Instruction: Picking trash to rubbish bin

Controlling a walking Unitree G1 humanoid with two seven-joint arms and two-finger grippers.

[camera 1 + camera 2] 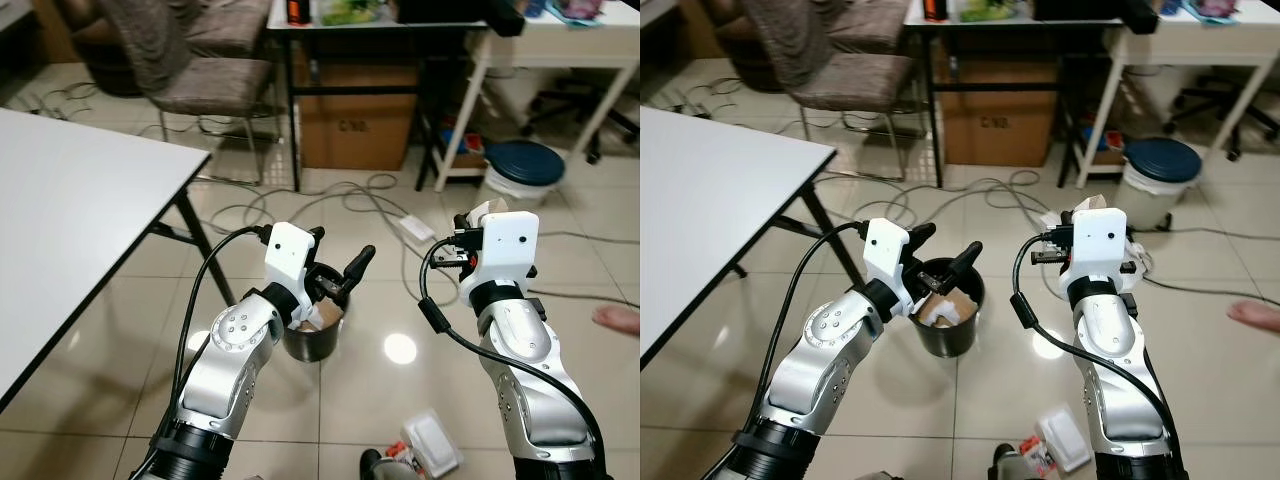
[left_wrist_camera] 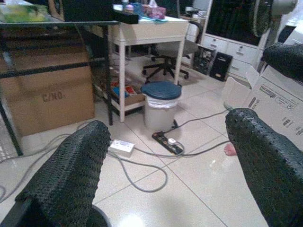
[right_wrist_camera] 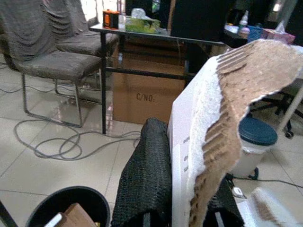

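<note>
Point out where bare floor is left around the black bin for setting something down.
Bare tiles lie between the black bin and the white table, and right of the bin toward the right arm. Crowded: cables and a power strip behind it, a white packet on the floor in front.

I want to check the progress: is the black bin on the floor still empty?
No: the black bin below the open left gripper already holds cardboard scraps, while the right gripper clamps another cardboard piece.
</note>
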